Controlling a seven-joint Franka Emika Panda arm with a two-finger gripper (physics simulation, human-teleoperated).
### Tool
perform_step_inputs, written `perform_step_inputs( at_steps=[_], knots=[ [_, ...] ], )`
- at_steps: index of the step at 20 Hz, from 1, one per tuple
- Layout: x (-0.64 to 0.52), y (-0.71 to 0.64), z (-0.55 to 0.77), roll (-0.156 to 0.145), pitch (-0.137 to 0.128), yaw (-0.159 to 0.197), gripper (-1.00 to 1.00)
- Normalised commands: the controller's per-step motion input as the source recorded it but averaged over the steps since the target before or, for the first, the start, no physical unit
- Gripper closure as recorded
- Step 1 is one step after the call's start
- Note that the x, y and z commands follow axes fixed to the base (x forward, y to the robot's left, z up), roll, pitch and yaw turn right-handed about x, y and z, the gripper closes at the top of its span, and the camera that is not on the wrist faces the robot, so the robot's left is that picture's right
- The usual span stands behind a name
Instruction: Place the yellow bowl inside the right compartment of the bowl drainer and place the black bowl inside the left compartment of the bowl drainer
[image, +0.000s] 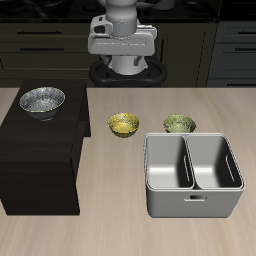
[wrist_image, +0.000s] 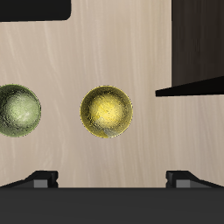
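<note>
A kitchen, rendered in simulation: dark cabinet drawers with bar handles (image: 40, 45) line the wall behind the claw (wrist_image: 112, 179), and below it a pale wooden tabletop (image: 120, 225) carries kitchenware, namely small bowls and a grey metal bowl drainer (image: 193, 201) with two wells.

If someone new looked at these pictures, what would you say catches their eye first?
Probably the large grey bowl drainer near the table's front edge, both wells empty. Next, the yellow bowl on the bare wood just behind it, beside an olive-green bowl of like size. Then the speckled black bowl, set apart on top of a dark cabinet at the table's side.
</note>
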Motion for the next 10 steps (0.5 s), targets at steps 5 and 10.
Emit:
perform_step_inputs(
  at_steps=[5,10],
  knots=[
    [0.13,0.11,-0.20,0.008,0.001,0.013,-1.00],
    [0.14,0.14,-0.34,0.006,0.012,0.023,-1.00]
  ],
)
